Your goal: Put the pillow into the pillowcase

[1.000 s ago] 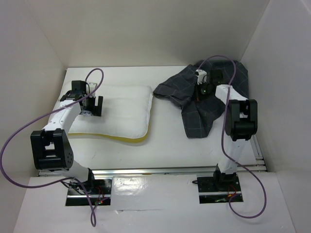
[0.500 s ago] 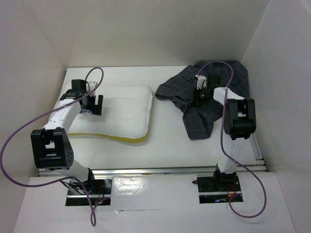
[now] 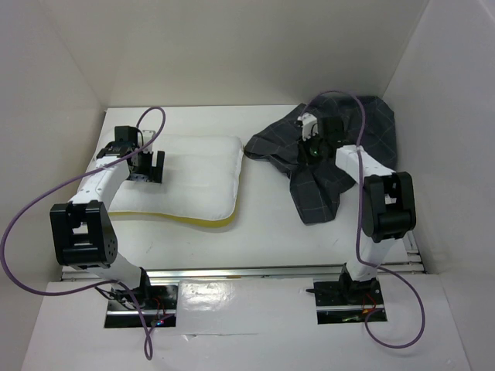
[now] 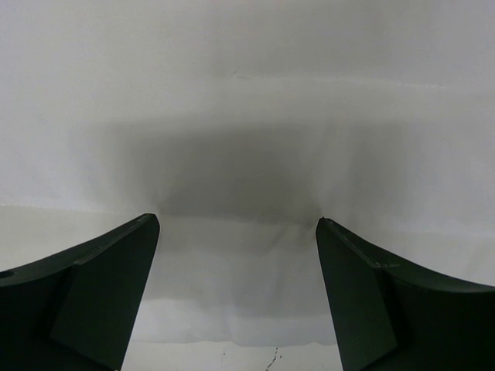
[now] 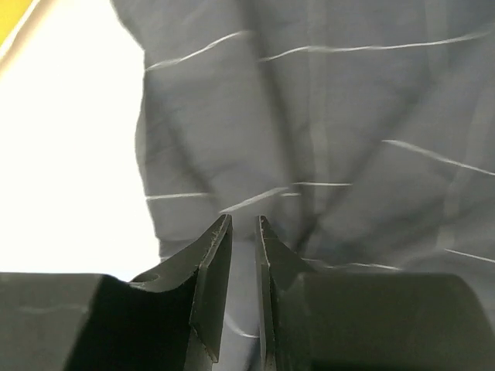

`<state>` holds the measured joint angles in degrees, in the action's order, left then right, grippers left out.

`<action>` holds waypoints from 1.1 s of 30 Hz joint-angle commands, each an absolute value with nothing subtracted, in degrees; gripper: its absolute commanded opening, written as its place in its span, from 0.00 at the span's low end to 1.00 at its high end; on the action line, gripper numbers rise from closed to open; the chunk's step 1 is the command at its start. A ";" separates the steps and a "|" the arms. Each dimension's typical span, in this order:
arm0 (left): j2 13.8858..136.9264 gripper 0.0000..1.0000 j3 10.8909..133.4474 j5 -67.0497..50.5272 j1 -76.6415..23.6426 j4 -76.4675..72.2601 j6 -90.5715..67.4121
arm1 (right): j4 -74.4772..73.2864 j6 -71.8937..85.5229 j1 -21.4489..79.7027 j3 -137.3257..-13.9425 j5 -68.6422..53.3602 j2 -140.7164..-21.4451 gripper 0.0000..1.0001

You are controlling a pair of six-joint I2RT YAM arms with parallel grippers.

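- The pillow (image 3: 189,178) lies flat on the left half of the table (image 3: 263,228), its yellow trim (image 3: 197,221) along the near edge
- The pillowcase (image 3: 313,197) sits crumpled on the right side, well apart from the pillow except for one corner reaching toward it
- The left gripper (image 3: 147,168) hovers over the pillow's left end with its fingers spread wide and nothing between them
- The right gripper (image 5: 244,220) is above the pillowcase, jaws almost together with a thin slit; creases run toward the tips, but we cannot tell whether cloth is caught
- We judge the pillowcase light, limp and prone to bunching, so we would take it by a single layer at the open hem to keep the mouth apart
- We expect the pillow to be soft and squashy, best pinched at a corner or short edge and fed in end first
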<state>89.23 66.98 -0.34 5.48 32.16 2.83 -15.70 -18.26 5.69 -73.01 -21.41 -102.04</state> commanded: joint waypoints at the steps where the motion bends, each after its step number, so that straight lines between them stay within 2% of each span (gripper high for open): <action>1: 89.56 0.97 69.08 -1.32 5.54 31.90 2.72 | -13.10 -23.90 10.54 -69.62 -19.78 -97.91 0.26; 5: 89.56 0.97 69.08 -1.32 5.54 31.90 2.72 | -10.55 -25.93 12.48 -65.57 -17.05 -95.89 0.27; 18: 89.56 0.97 69.08 -1.32 5.54 31.90 2.72 | -6.68 -26.98 14.76 -64.51 -8.53 -97.56 0.27; 33: 90.09 0.97 69.61 -0.79 5.54 31.90 2.72 | -6.16 -29.44 14.77 -63.98 -7.29 -101.60 0.26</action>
<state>89.60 67.18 -0.34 5.48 32.16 2.83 -9.37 -27.88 14.17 -64.84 -8.25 -101.54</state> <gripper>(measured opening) 0.970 0.263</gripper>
